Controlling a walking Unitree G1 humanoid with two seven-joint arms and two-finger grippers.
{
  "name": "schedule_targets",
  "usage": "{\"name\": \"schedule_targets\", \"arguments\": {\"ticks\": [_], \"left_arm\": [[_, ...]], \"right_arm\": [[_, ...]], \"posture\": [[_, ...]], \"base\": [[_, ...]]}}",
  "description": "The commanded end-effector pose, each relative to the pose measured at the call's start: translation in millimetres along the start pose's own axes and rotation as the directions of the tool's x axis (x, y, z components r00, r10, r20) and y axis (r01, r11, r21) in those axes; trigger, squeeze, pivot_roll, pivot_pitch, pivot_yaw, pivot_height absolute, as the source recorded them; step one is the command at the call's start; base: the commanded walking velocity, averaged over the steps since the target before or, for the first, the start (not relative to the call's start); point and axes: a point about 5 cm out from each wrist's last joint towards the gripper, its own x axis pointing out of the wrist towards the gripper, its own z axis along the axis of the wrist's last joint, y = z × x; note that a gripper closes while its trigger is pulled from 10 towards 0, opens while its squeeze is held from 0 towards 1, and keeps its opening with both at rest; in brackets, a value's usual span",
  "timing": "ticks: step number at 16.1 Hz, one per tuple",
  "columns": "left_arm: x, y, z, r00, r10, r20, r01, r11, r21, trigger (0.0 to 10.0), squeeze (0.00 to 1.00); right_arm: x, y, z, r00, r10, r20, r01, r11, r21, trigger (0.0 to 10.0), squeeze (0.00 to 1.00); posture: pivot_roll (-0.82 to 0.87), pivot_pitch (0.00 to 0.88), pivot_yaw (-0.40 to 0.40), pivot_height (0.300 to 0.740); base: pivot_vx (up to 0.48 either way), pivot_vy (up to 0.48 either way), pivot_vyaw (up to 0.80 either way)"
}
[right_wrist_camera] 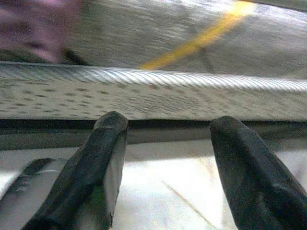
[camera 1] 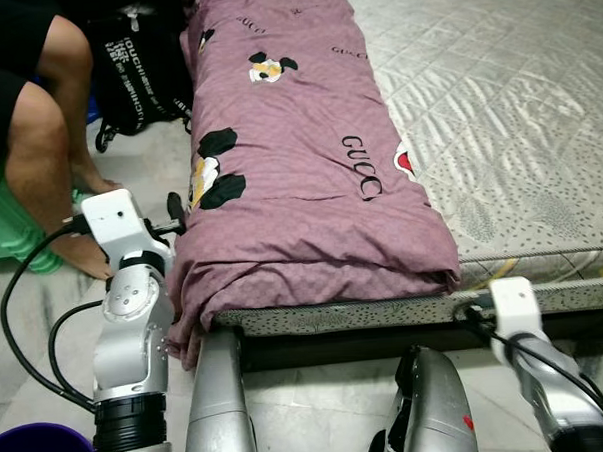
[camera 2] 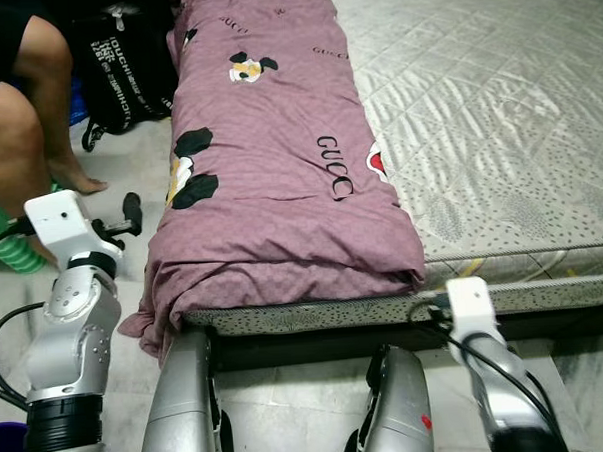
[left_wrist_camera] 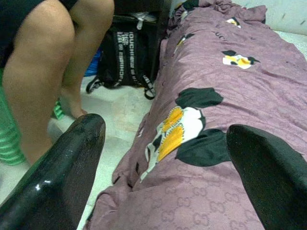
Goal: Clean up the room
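Both grippers, left gripper point(left_wrist_camera: 163, 167) and right gripper point(right_wrist_camera: 168, 158), are spread wide near the soft, floppy purple blanket point(camera 1: 299, 176); grab its near-left corner.

Open left gripper point(left_wrist_camera: 163, 167), purple blanket point(left_wrist_camera: 230, 96), person's legs point(left_wrist_camera: 43, 72), black bag point(left_wrist_camera: 127, 52)

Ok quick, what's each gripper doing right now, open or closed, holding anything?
Left gripper: open, empty, fingers spread at the purple blanket.
Right gripper: open, empty, pointing at the mattress edge.
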Motion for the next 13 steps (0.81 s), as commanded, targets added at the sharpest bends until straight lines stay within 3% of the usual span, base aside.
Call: {"name": "schedule_targets", "arguments": {"ticks": [1, 3, 4, 5, 6, 8, 11, 13], "left_arm": [[1.5, -0.5, 0.5, 1.000, 0.005, 0.004, -0.005, 1.000, 0.003, 10.0, 0.00], [2.6, -1.8, 0.5, 1.000, 0.003, 0.005, -0.003, 1.000, 0.000, 10.0, 0.00], [3.5, -2.3, 1.1, 1.000, 0.002, 0.006, -0.002, 1.000, -0.001, 10.0, 0.00], [3.5, -2.3, 1.1, 1.000, 0.002, 0.006, -0.002, 1.000, -0.001, 10.0, 0.00], [5.1, -0.7, 3.8, 1.000, 0.007, 0.016, -0.007, 1.000, -0.001, 10.0, 0.00], [6.3, -0.8, 5.2, 1.000, 0.010, 0.022, -0.010, 1.000, -0.002, 10.0, 0.00], [3.4, -4.2, 2.5, 1.000, 0.003, 0.017, -0.002, 1.000, -0.006, 10.0, 0.00], [3.4, -4.2, 2.5, 1.000, 0.003, 0.017, -0.002, 1.000, -0.006, 10.0, 0.00]], "right_arm": [[-1.8, -9.8, 7.2, 0.998, -0.054, 0.032, 0.054, 0.999, -0.006, 10.0, 1.00], [-2.2, -18.1, 22.0, 0.987, -0.129, 0.097, 0.129, 0.992, 0.009, 10.0, 1.00], [-0.2, -25.2, 44.4, 0.965, -0.188, 0.181, 0.185, 0.982, 0.035, 10.0, 1.00], [-0.2, -25.2, 44.4, 0.965, -0.188, 0.181, 0.185, 0.982, 0.035, 10.0, 1.00], [2.1, -19.8, 89.2, 0.929, -0.162, 0.334, 0.127, 0.984, 0.127, 10.0, 1.00], [1.9, -0.6, 127.6, 0.884, -0.042, 0.465, 0.001, 0.996, 0.087, 10.0, 1.00], [11.0, 23.6, 148.1, 0.874, 0.108, 0.474, -0.154, 0.986, 0.058, 10.0, 1.00], [11.0, 23.6, 148.1, 0.874, 0.108, 0.474, -0.154, 0.986, 0.058, 10.0, 1.00]], "posture": [[0.03, 0.036, -0.005, 0.526], [0.03, 0.032, -0.002, 0.526], [0.03, 0.030, -0.002, 0.526], [0.03, 0.030, -0.002, 0.526], [0.04, 0.024, -0.003, 0.526], [0.05, 0.023, -0.004, 0.526], [0.05, 0.022, -0.006, 0.526], [0.05, 0.022, -0.006, 0.526]], "base": [[0.000, 0.000, 0.00], [0.000, 0.000, 0.00], [0.000, 0.000, 0.00], [0.000, 0.000, 0.00], [0.000, 0.000, 0.00], [0.000, 0.000, 0.00], [0.000, 0.000, 0.00], [0.000, 0.000, 0.00]]}}
